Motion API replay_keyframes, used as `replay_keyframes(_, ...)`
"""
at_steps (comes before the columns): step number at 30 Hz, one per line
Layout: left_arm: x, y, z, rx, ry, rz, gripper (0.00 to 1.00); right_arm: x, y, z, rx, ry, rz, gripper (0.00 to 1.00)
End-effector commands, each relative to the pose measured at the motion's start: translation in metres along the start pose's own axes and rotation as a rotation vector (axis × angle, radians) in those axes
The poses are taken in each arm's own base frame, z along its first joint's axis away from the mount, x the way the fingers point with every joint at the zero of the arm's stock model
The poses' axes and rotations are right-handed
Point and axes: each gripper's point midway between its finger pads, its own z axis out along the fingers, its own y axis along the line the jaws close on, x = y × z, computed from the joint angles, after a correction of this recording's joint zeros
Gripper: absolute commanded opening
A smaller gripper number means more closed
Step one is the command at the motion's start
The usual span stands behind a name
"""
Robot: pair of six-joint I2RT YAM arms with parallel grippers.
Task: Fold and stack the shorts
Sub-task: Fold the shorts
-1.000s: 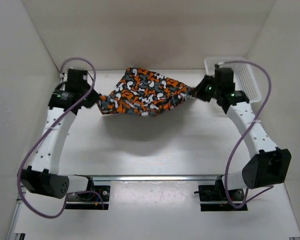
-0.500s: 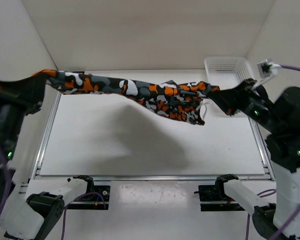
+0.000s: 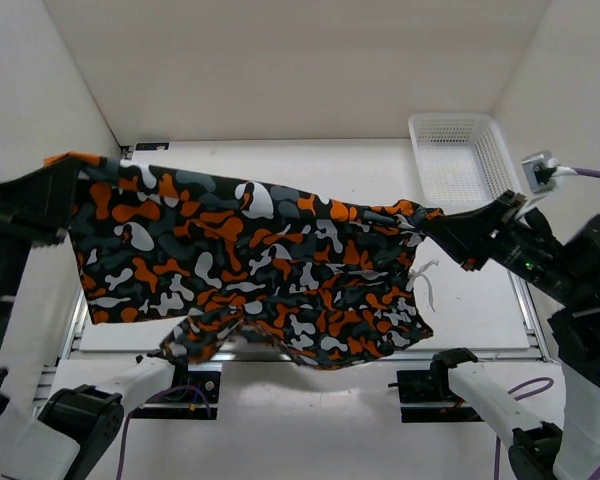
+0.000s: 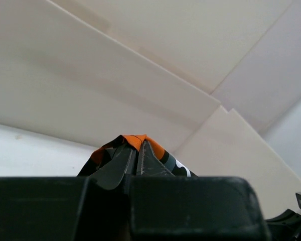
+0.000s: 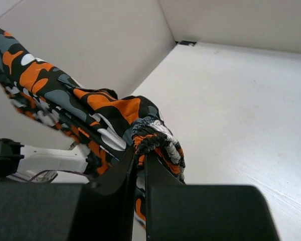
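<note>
The camouflage shorts point(image 3: 250, 270) hang spread wide in the air above the table, held up close to the top camera. My left gripper point(image 3: 68, 172) is shut on the shorts' left upper corner; its wrist view shows an orange tip of the shorts point(image 4: 135, 140) pinched between the fingers. My right gripper point(image 3: 442, 226) is shut on the right end; there the gathered waistband of the shorts point(image 5: 158, 138) bunches over the closed fingertips. The lower hem droops over the table's near rail, and a white drawstring point(image 3: 427, 285) dangles at the right.
A white mesh basket point(image 3: 463, 155) stands at the table's back right corner. The white table point(image 3: 310, 165) shows behind the cloth, boxed in by pale walls at the back and sides. The arm bases point(image 3: 430, 385) sit on the near rail.
Both arms have lifted the shorts from a sagging bundle low over the table up towards the camera. The cloth has dropped open into a broad hanging sheet.
</note>
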Motion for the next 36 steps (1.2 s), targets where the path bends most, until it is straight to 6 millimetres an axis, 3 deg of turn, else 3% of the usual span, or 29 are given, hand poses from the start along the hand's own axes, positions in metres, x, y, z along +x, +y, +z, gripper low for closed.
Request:
replay_keyframes(1,0.013,0.030,0.068,-0.144,-0.010,0.081,0.10,0.020,-0.052,0.021,0.176,0.057,0.053,0.00)
replay_keyframes(3,0.037,0.044,0.103,-0.192,0.046,0.115,0.10,0.025,-0.077,0.038,0.241,0.077,0.074,0.00)
replay_keyframes(5,0.053,0.054,0.127,-0.224,0.083,0.134,0.10,0.038,-0.119,0.053,0.377,0.114,0.095,0.00)
replay_keyframes(6,0.072,0.064,0.151,-0.250,0.126,0.154,0.10,0.037,-0.130,0.061,0.403,0.106,0.092,0.00)
replay_keyframes(8,0.091,0.075,0.177,-0.278,0.157,0.163,0.10,0.055,-0.168,0.081,0.494,0.162,0.110,0.00)
replay_keyframes(9,0.116,0.094,0.201,-0.319,0.211,0.186,0.10,0.058,-0.181,0.090,0.522,0.165,0.111,0.00)
replay_keyframes(11,0.149,0.113,0.224,-0.341,0.288,0.194,0.10,0.079,-0.212,0.113,0.567,0.240,0.143,0.00)
replay_keyframes(12,0.160,0.129,0.236,-0.364,0.315,0.196,0.10,0.086,-0.223,0.123,0.572,0.257,0.140,0.00)
replay_keyframes(13,0.194,0.154,0.255,-0.403,0.388,0.203,0.10,0.100,-0.241,0.138,0.590,0.305,0.161,0.00)
replay_keyframes(15,0.224,0.184,0.272,-0.452,0.456,0.217,0.10,0.119,-0.267,0.152,0.626,0.349,0.183,0.00)
replay_keyframes(16,0.255,0.217,0.285,-0.508,0.522,0.234,0.10,0.134,-0.290,0.165,0.652,0.389,0.206,0.00)
replay_keyframes(18,0.278,0.244,0.298,-0.542,0.568,0.258,0.10,0.144,-0.308,0.183,0.648,0.427,0.219,0.00)
replay_keyframes(19,0.285,0.259,0.303,-0.555,0.587,0.266,0.10,0.164,-0.324,0.197,0.642,0.484,0.241,0.00)
replay_keyframes(20,0.302,0.278,0.312,-0.567,0.623,0.268,0.10,0.167,-0.332,0.204,0.644,0.491,0.244,0.00)
replay_keyframes(21,0.312,0.284,0.316,-0.548,0.652,0.248,0.10,0.162,-0.335,0.213,0.644,0.478,0.251,0.00)
replay_keyframes(22,0.327,0.307,0.324,-0.561,0.684,0.257,0.10,0.163,-0.351,0.232,0.646,0.474,0.261,0.00)
replay_keyframes(24,0.320,0.312,0.331,-0.552,0.668,0.268,0.10,0.171,-0.365,0.237,0.662,0.491,0.275,0.00)
replay_keyframes(25,0.332,0.328,0.332,-0.571,0.694,0.261,0.10,0.170,-0.373,0.248,0.662,0.493,0.275,0.00)
replay_keyframes(29,0.334,0.338,0.334,-0.557,0.713,0.249,0.10,0.166,-0.380,0.260,0.668,0.499,0.289,0.00)
replay_keyframes(33,0.326,0.325,0.319,-0.545,0.733,0.238,0.10,0.171,-0.378,0.255,0.674,0.515,0.296,0.00)
replay_keyframes(36,0.319,0.304,0.284,-0.570,0.760,0.221,0.10,0.178,-0.372,0.243,0.680,0.540,0.298,0.00)
